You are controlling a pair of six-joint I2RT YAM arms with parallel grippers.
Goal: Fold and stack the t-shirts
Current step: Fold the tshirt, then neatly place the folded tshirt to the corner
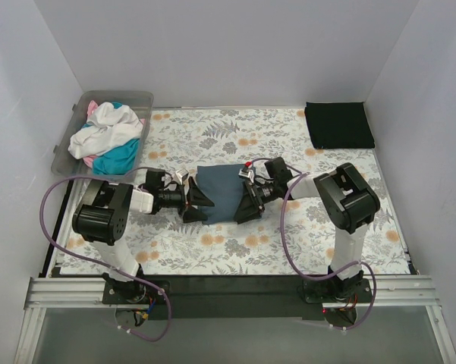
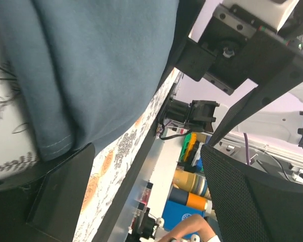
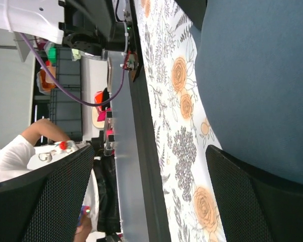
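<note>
A slate blue-grey t-shirt point(image 1: 221, 193) lies folded into a rectangle on the floral table cloth at the table's middle. My left gripper point(image 1: 196, 203) is open at the shirt's left edge. My right gripper point(image 1: 249, 203) is open at its right edge. In the left wrist view the shirt point(image 2: 91, 65) fills the upper left, and one finger point(image 2: 55, 196) rests at its hem. My left gripper point(image 2: 151, 196) has nothing between its jaws. In the right wrist view the shirt point(image 3: 262, 75) is at the upper right. One finger point(image 3: 262, 201) touches its edge, and my right gripper point(image 3: 151, 196) is empty.
A black t-shirt point(image 1: 338, 125) lies folded at the back right corner. A clear plastic bin point(image 1: 140, 98) at the back left holds white point(image 1: 106, 129), teal point(image 1: 121, 155) and pink shirts in a heap. White walls close in three sides.
</note>
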